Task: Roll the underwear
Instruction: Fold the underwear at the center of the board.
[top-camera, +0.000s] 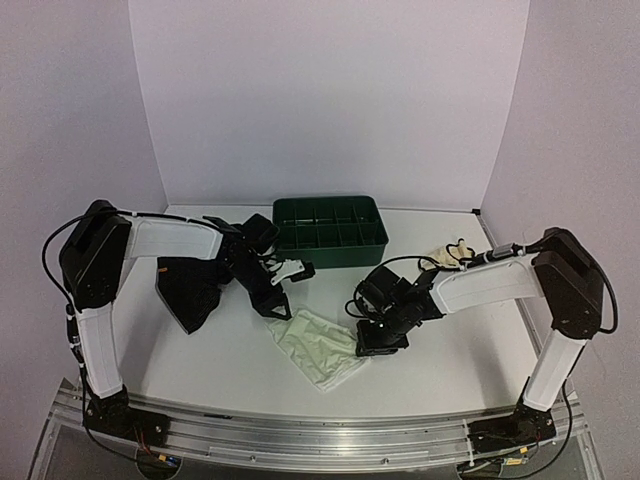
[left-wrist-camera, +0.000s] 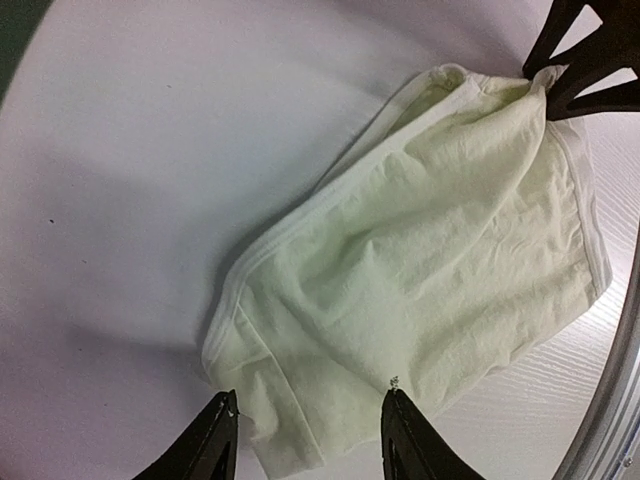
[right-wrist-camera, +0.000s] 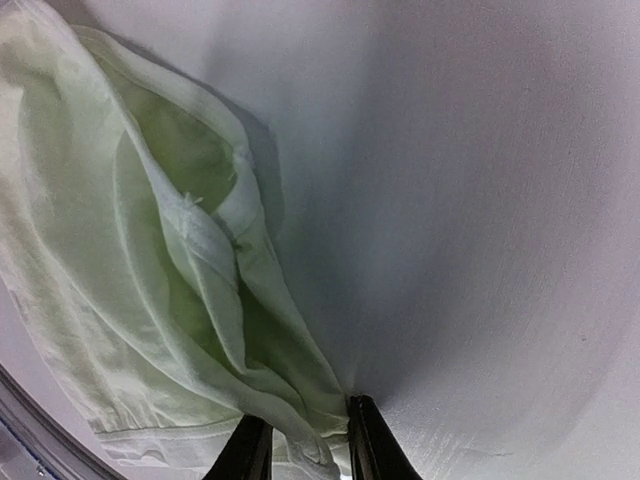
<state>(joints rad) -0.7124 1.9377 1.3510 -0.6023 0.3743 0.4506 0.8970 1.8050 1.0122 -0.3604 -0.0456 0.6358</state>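
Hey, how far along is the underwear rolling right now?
Nothing looks rolled yet. In hand: the mint underwear lies mostly flat mid-table, with the right claw pinching one corner and the left claw open over the opposite edge. Left to do: rolling that piece, then the black underwear spread out by the left arm and the cream underwear bunched at the far right.

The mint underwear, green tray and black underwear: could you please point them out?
mint underwear (top-camera: 316, 350), top view, centre of cloth
green tray (top-camera: 335, 256), top view, front wall
black underwear (top-camera: 190, 292), top view, centre of cloth
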